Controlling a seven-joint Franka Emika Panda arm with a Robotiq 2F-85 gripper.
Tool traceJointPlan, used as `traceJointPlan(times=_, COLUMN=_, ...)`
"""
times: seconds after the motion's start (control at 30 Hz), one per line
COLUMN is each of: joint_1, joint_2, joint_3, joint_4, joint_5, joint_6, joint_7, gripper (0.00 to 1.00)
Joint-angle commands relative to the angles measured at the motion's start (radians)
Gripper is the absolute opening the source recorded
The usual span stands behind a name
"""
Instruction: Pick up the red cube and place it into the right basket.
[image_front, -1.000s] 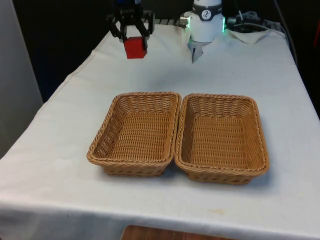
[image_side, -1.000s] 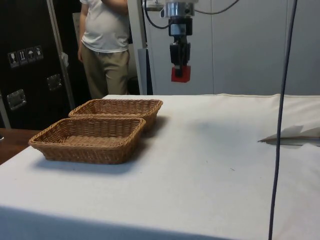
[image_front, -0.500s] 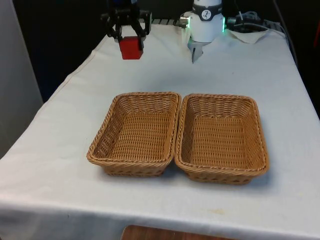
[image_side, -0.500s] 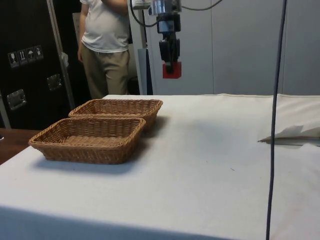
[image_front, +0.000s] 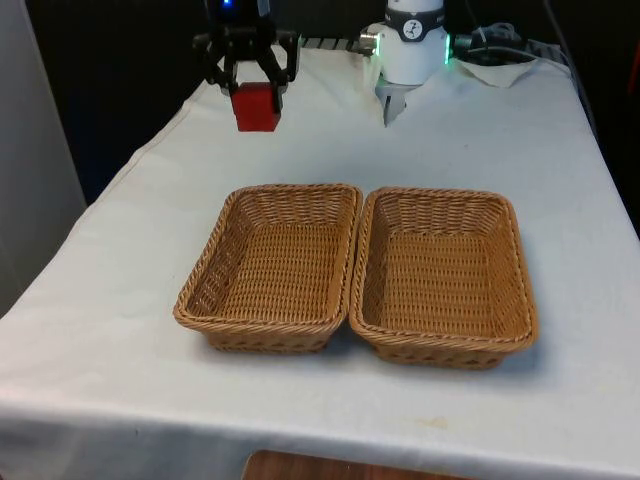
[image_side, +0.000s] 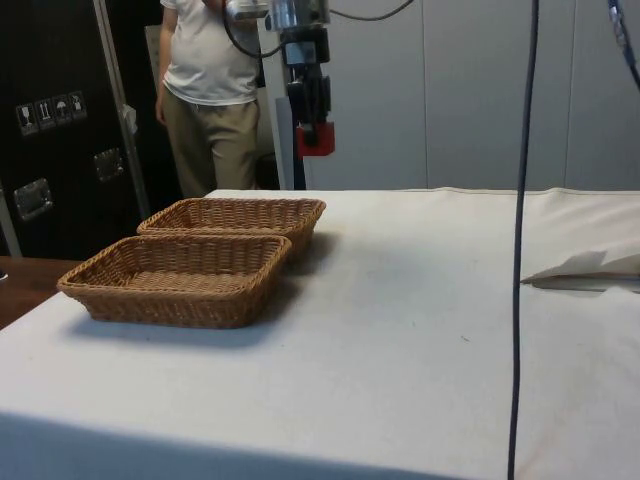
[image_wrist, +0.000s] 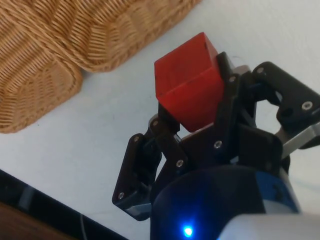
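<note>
The red cube (image_front: 256, 107) hangs in the air, held by my black gripper (image_front: 251, 88), which is shut on it. It sits high above the cloth, beyond the far edge of the left basket (image_front: 272, 265) in the front view. The right basket (image_front: 440, 275) lies beside the left one, touching it. From the side, the cube (image_side: 314, 139) and gripper (image_side: 307, 118) hover over the far basket's (image_side: 236, 216) end nearest the robot. In the wrist view the cube (image_wrist: 189, 93) is pinched between the fingers (image_wrist: 165, 125), with wicker baskets (image_wrist: 75, 35) beyond.
Both wicker baskets hold nothing. A person (image_side: 212, 90) in a white shirt stands behind the table in the side view. A crumpled white cloth (image_side: 590, 270) lies on the table near the robot's base. A thin cable (image_side: 522, 240) hangs across the side view.
The gripper has carried the red cube toward the front view's left and nearer the baskets, and slightly higher. Its grip on the cube is unchanged.
</note>
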Motion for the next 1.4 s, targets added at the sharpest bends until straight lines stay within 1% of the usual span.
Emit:
traceJointPlan(times=0.0, joint_1=-0.003, joint_2=0.018, joint_3=0.008, joint_4=0.025, joint_5=0.012, joint_6=-0.017, joint_7=0.003, gripper=0.02)
traceJointPlan(times=0.03, joint_1=0.000, joint_2=0.010, joint_3=0.002, joint_4=0.012, joint_5=0.005, joint_6=-0.004, joint_7=0.000, gripper=0.02)
traceJointPlan(times=0.07, joint_1=-0.003, joint_2=0.027, joint_3=0.010, joint_4=0.036, joint_5=0.015, joint_6=-0.020, joint_7=0.004, gripper=0.02)
traceJointPlan(times=0.1, joint_1=-0.002, joint_2=0.044, joint_3=0.013, joint_4=0.057, joint_5=0.024, joint_6=-0.024, joint_7=0.005, gripper=0.02)
traceJointPlan(times=0.13, joint_1=-0.002, joint_2=0.044, joint_3=0.013, joint_4=0.057, joint_5=0.024, joint_6=-0.024, joint_7=0.005, gripper=0.02)
traceJointPlan(times=0.3, joint_1=-0.002, joint_2=0.089, joint_3=0.030, joint_4=0.113, joint_5=0.047, joint_6=-0.029, joint_7=0.014, gripper=0.02)
traceJointPlan(times=0.33, joint_1=0.000, joint_2=0.083, joint_3=0.027, joint_4=0.103, joint_5=0.043, joint_6=-0.016, joint_7=0.010, gripper=0.02)
traceJointPlan(times=0.37, joint_1=-0.003, joint_2=0.104, joint_3=0.038, joint_4=0.131, joint_5=0.052, joint_6=-0.029, joint_7=0.019, gripper=0.02)
traceJointPlan(times=0.53, joint_1=-0.007, joint_2=0.141, joint_3=0.051, joint_4=0.171, joint_5=0.077, joint_6=-0.026, joint_7=0.020, gripper=0.02)
traceJointPlan(times=0.57, joint_1=-0.009, joint_2=0.158, joint_3=0.054, joint_4=0.186, joint_5=0.090, joint_6=-0.025, joint_7=0.015, gripper=0.02)
traceJointPlan(times=0.6, joint_1=-0.001, joint_2=0.154, joint_3=0.046, joint_4=0.179, joint_5=0.083, joint_6=-0.017, joint_7=0.019, gripper=0.02)
traceJointPlan(times=0.63, joint_1=-0.011, joint_2=0.169, joint_3=0.056, joint_4=0.194, joint_5=0.097, joint_6=-0.024, joint_7=0.012, gripper=0.02)
traceJointPlan(times=0.67, joint_1=-0.011, joint_2=0.169, joint_3=0.056, joint_4=0.194, joint_5=0.097, joint_6=-0.024, joint_7=0.012, gripper=0.02)
traceJointPlan(times=0.7, joint_1=-0.014, joint_2=0.189, joint_3=0.057, joint_4=0.209, joint_5=0.111, joint_6=-0.023, joint_7=0.005, gripper=0.02)
traceJointPlan(times=0.83, joint_1=-0.019, joint_2=0.231, joint_3=0.056, joint_4=0.238, joint_5=0.151, joint_6=-0.020, joint_7=-0.016, gripper=0.02)
traceJointPlan(times=0.87, joint_1=-0.021, joint_2=0.250, joint_3=0.055, joint_4=0.250, joint_5=0.172, joint_6=-0.018, joint_7=-0.029, gripper=0.02)
traceJointPlan(times=0.9, joint_1=-0.022, joint_2=0.258, joint_3=0.055, joint_4=0.256, joint_5=0.180, joint_6=-0.018, joint_7=-0.035, gripper=0.02)
traceJointPlan(times=0.93, joint_1=-0.013, joint_2=0.253, joint_3=0.047, joint_4=0.248, joint_5=0.171, joint_6=-0.015, joint_7=-0.028, gripper=0.02)
traceJointPlan(times=0.97, joint_1=-0.024, joint_2=0.267, joint_3=0.055, joint_4=0.261, joint_5=0.190, joint_6=-0.016, joint_7=-0.041, gripper=0.02)
traceJointPlan(times=1.07, joint_1=-0.026, joint_2=0.291, joint_3=0.056, joint_4=0.275, joint_5=0.217, joint_6=-0.013, joint_7=-0.057, gripper=0.02)
traceJointPlan(times=1.1, joint_1=-0.028, joint_2=0.309, joint_3=0.057, joint_4=0.285, joint_5=0.235, joint_6=-0.010, joint_7=-0.067, gripper=0.02)
traceJointPlan(times=1.2, joint_1=-0.029, joint_2=0.324, joint_3=0.056, joint_4=0.295, joint_5=0.251, joint_6=-0.008, joint_7=-0.076, gripper=0.02)
traceJointPlan(times=1.23, joint_1=-0.029, joint_2=0.338, joint_3=0.056, joint_4=0.303, joint_5=0.268, joint_6=-0.006, joint_7=-0.085, gripper=0.02)
traceJointPlan(times=1.27, joint_1=-0.021, joint_2=0.333, joint_3=0.047, joint_4=0.296, joint_5=0.260, joint_6=-0.009, joint_7=-0.079, gripper=0.02)
traceJointPlan(times=1.3, joint_1=-0.029, joint_2=0.345, joint_3=0.055, joint_4=0.307, joint_5=0.276, joint_6=-0.005, joint_7=-0.090, gripper=0.02)
traceJointPlan(times=1.37, joint_1=-0.029, joint_2=0.357, joint_3=0.055, joint_4=0.312, joint_5=0.291, joint_6=-0.001, joint_7=-0.098, gripper=0.02)
